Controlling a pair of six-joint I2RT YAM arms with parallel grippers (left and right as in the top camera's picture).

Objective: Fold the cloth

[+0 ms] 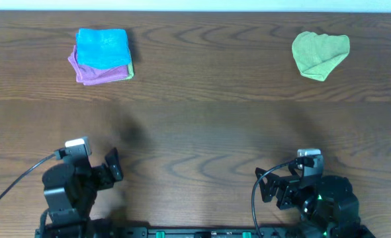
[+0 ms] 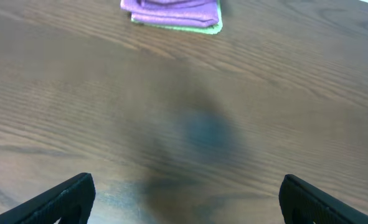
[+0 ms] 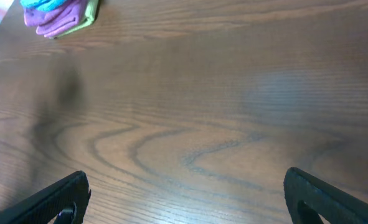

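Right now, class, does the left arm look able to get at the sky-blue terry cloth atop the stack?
Probably yes. The sky-blue terry cloth lies uncovered on top of the pink-purple cloth, and only wooden table separates it from the open left gripper. Whether the arm stretches that far is unclear.

I can read no words, numbers, brands or signs in any of my views. The folded sky-blue terry cloth (image 1: 102, 47) near the far left corner of the worktop (image 1: 208, 119) shows nothing legible.

Purple cloth (image 1: 92, 74), crumpled green cloth (image 1: 319, 54), table (image 1: 202, 119)
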